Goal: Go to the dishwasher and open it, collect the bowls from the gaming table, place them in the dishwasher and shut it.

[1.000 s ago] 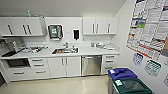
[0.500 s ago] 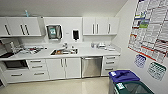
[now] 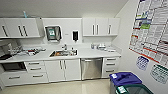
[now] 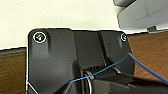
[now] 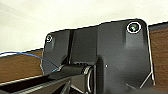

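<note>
Stainless-steel dishwasher (image 3: 91,68) apparently shut, under counter (image 3: 95,53)

The wall posters (image 3: 152,32) carry print too blurred to read.

The whole kitchenette grew slightly larger in the head view as the camera moved closer (nothing there itself moved), while the dishwasher (image 3: 91,68) stayed just right of the middle.

White countertop (image 3: 87,53) carries a steel sink (image 3: 63,53); white wall cabinets (image 3: 100,26) hang above; a purple-lidded bin (image 3: 123,78) sits beside the poster-covered wall (image 3: 152,32).
</note>
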### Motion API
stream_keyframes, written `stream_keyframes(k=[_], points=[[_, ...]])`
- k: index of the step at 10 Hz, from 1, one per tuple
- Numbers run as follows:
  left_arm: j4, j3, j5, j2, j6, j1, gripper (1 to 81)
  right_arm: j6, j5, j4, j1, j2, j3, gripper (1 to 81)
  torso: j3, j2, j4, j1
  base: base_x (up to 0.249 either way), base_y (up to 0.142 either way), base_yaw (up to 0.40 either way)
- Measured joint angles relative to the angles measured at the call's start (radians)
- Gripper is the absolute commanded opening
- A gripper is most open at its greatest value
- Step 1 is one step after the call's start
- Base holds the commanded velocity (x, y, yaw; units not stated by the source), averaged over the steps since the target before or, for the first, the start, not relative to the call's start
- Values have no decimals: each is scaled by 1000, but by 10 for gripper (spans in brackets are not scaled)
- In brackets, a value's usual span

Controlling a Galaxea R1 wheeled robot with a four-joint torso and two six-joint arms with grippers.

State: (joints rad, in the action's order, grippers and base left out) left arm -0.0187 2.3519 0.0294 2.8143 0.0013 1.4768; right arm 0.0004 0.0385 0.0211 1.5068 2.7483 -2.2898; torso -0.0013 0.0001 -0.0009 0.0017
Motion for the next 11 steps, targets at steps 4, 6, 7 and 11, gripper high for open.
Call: stream_keyframes(k=[4, 6, 7, 11], points=[[0, 8, 0, -13, 0, 1, 811, 0, 2, 1, -3, 14, 4, 811, 0, 0, 0, 0, 127, 0, 0], [0, 4, -1, -1, 0, 0, 811, 0, -3, 1, -2, 5, 2, 811, 0, 0, 0, 0, 127, 0, 0], [0, -4, 3, 5, 0, -9, 811, 0, 3, 1, -11, -3, -6, 811, -1, 0, 0, 1, 127, 0, 0], [0, 0, 1, -4, 0, -1, 811, 0, -1, 1, -2, 8, -3, 811, 0, 0, 0, 0, 126, 0, 0]])
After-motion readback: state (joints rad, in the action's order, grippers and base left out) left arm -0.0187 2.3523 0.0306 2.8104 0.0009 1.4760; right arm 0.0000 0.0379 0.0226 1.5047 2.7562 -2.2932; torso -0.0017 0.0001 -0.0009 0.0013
